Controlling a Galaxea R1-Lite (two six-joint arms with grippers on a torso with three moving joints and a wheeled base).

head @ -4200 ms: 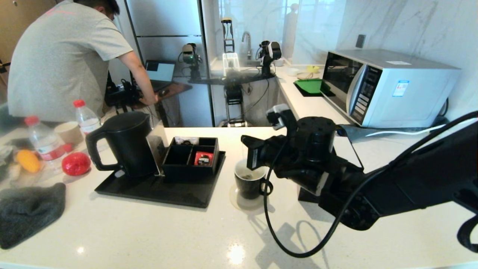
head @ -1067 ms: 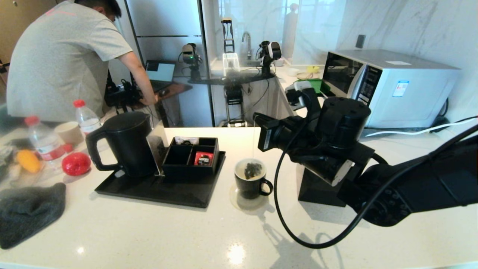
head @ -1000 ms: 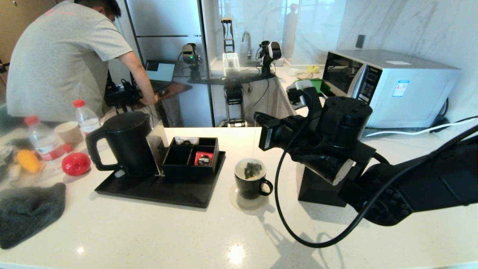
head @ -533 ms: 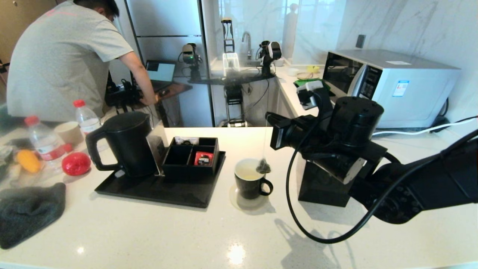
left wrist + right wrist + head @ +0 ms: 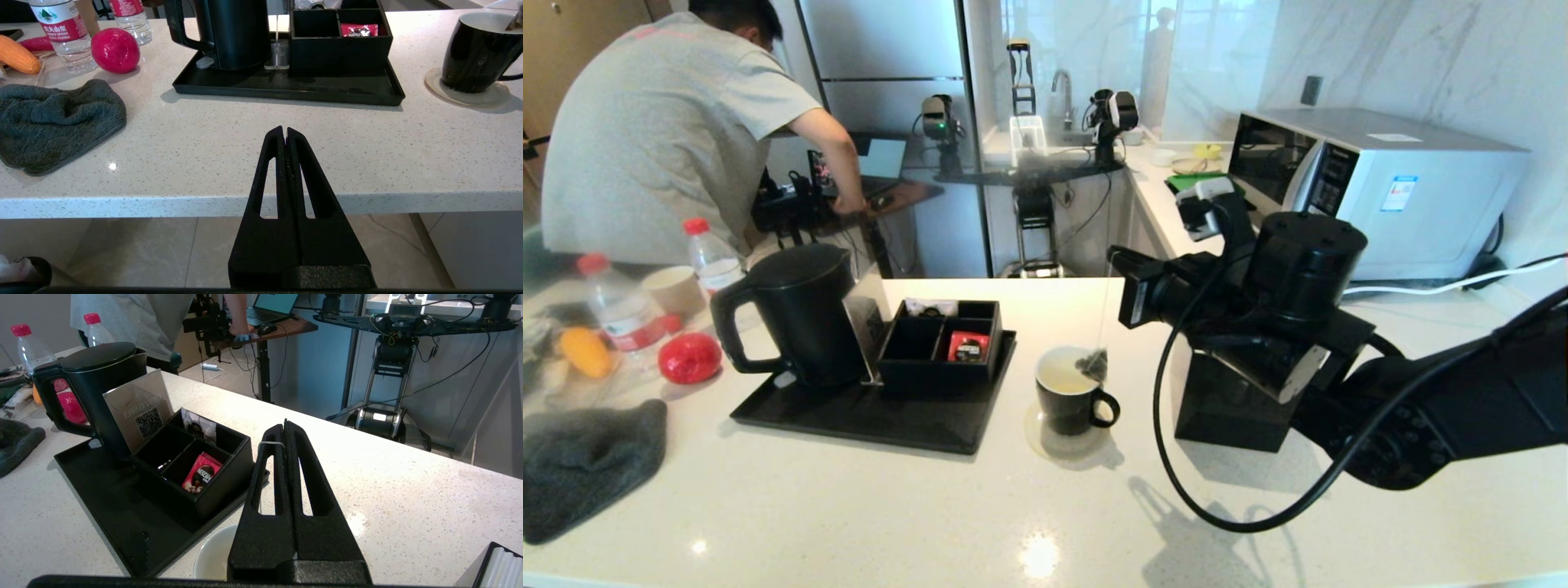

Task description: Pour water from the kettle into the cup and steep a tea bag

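The black mug (image 5: 1068, 400) stands on a round coaster to the right of the tray, with pale water (image 5: 1058, 377) inside. My right gripper (image 5: 1112, 255) hovers above the mug's right side, shut on the pale thread (image 5: 271, 443). The thread runs down to the dark tea bag (image 5: 1092, 362), which hangs at the mug's right rim. In the right wrist view the mug's white inside (image 5: 214, 551) lies under the gripper (image 5: 285, 424). The black kettle (image 5: 792, 314) stands on the tray, lid shut. My left gripper (image 5: 284, 130) is shut and empty, parked before the counter's front edge.
A black tray (image 5: 866, 418) holds a compartment box (image 5: 931, 359) with a red sachet (image 5: 968, 347). A black box (image 5: 1217, 404) stands right of the mug, under my right arm. Far left lie a grey cloth (image 5: 584, 461), bottles (image 5: 621, 310) and a red fruit (image 5: 689, 358). A microwave (image 5: 1372, 192) sits back right.
My right gripper has risen from just over the mug and shifted right, lifting the tea bag out of the water. In the last half second it barely moved.
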